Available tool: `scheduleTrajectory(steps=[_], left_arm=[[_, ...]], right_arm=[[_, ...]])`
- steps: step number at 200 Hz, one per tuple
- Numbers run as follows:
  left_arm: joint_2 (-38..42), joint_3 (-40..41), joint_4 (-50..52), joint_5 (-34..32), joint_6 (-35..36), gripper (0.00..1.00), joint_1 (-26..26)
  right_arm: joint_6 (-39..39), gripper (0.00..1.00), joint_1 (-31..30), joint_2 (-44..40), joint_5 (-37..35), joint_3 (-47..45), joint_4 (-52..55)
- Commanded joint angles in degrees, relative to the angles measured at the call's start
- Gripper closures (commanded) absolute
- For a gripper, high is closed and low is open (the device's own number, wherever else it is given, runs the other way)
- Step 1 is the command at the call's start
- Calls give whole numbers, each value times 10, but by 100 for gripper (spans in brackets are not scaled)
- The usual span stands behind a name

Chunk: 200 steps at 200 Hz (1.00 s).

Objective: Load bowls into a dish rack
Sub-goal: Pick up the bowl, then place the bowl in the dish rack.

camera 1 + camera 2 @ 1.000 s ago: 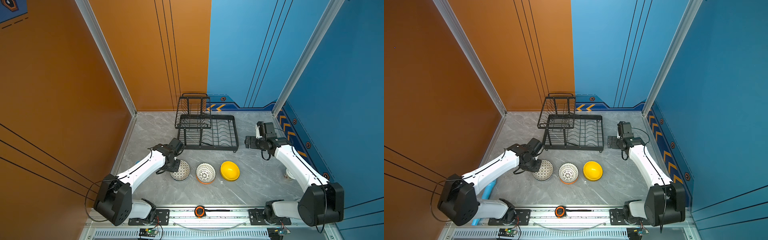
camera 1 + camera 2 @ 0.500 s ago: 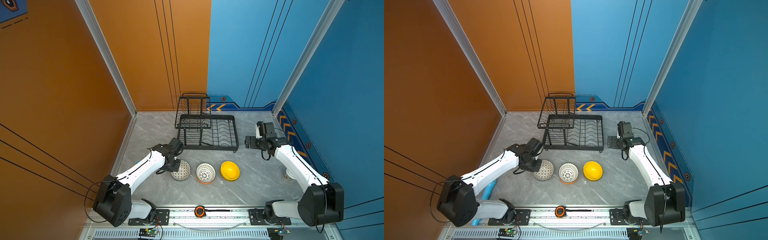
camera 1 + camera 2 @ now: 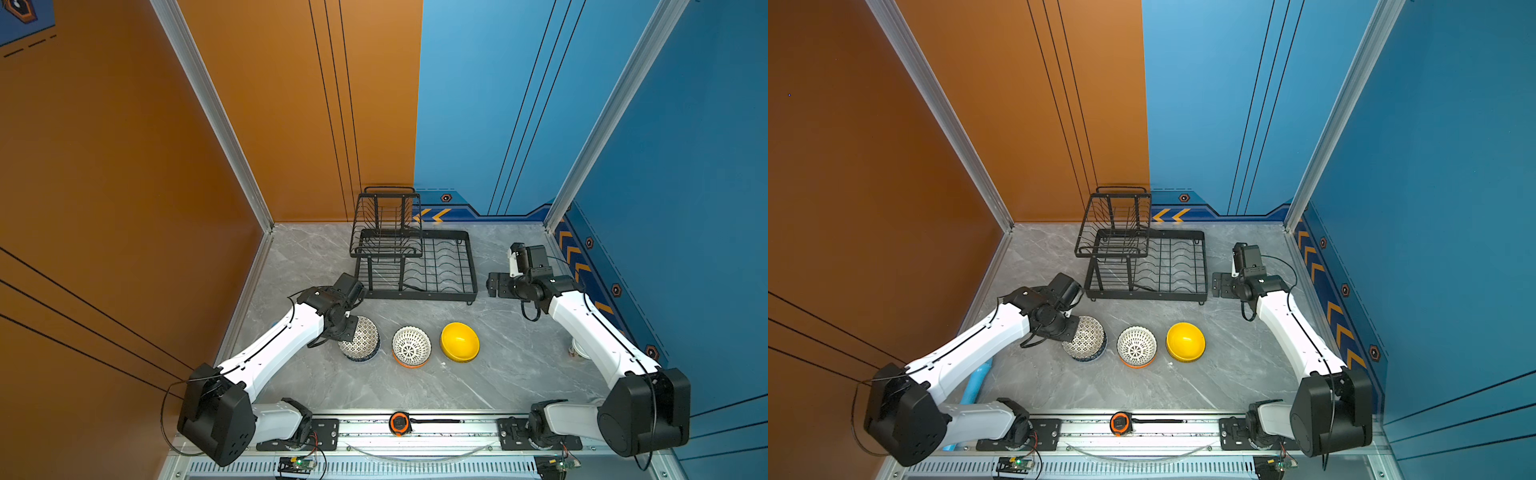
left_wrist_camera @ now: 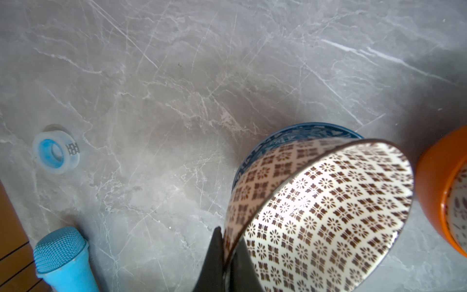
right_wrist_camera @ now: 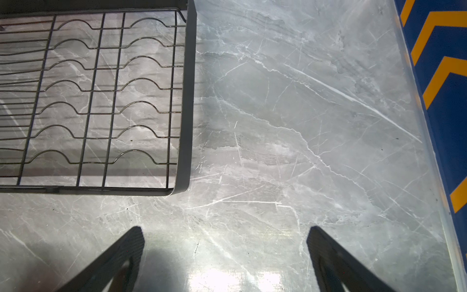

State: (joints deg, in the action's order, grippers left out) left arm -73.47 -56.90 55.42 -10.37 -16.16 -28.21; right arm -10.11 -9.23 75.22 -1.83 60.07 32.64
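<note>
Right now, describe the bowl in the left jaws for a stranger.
In front of the black wire dish rack is a row of bowls. Nearest the orange wall, over a blue bowl, is the white bowl with brown diamond print, alone tilted.

Diamond-patterned bowl [image 4: 328, 215]: white, with dark brown diamond and flower motifs inside and out. Blue bowl [image 4: 298, 134] under it: deep blue outer wall with pale leaf-like marks. Orange bowl [image 4: 434, 182]: plain orange outside. Lattice bowl [image 3: 411, 347] nested in it: white with a black net pattern. Yellow bowl [image 3: 459, 341]: plain yellow. Dish rack [image 3: 419, 296]: black wire. Table [image 5: 303, 126]: grey marble, white veins. Wall strip [image 5: 444, 83]: dark blue, orange-yellow chevrons. Tape roll [image 4: 56, 153]: translucent, blue core.
</note>
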Motion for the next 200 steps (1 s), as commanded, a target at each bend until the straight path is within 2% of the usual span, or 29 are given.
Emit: scheduleTrajectory(steps=[1,55,73,112,152,200], left_arm=[[32,-39,13,-14,7,100,-3],[90,-85,-7,13,7,100,-6],[106,-90,-38,33,5,100,-11],[110,-88,-124,56,-7,100,-42],[71,-104,-176,28,-6,100,-100],[33,-123,-218,11,2,100,-138]], right_arm=[[16,0,-12,-22,13,27,22],[37,0,-68,-62,90,53,17],[22,0,-86,-72,127,70,15],[-11,0,-148,-76,159,114,15],[-33,0,-235,-61,142,146,17],[-67,8,-299,-29,86,156,21]])
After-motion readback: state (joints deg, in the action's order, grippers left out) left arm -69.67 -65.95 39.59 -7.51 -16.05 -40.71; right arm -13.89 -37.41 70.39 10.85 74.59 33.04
